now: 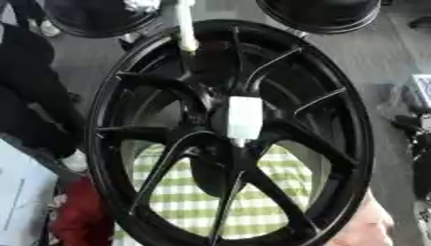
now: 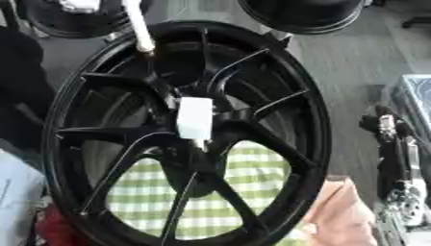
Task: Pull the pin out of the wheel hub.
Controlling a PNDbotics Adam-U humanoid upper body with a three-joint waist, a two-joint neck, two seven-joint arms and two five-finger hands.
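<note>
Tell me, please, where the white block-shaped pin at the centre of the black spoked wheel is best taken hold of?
Probably by the two long side faces of the white block-shaped pin, coming from the camera's side: it sits in front of the hub of the black spoked wheel, with spokes close around it.

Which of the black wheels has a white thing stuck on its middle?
The big black wheel right in front, standing over the green checked cloth. A white block sits at its hub. The two dark wheels behind it at the top show none.

text: none legible | white tag [image 1: 244, 117] on wheel hub [image 1: 232, 134]: blank
</note>
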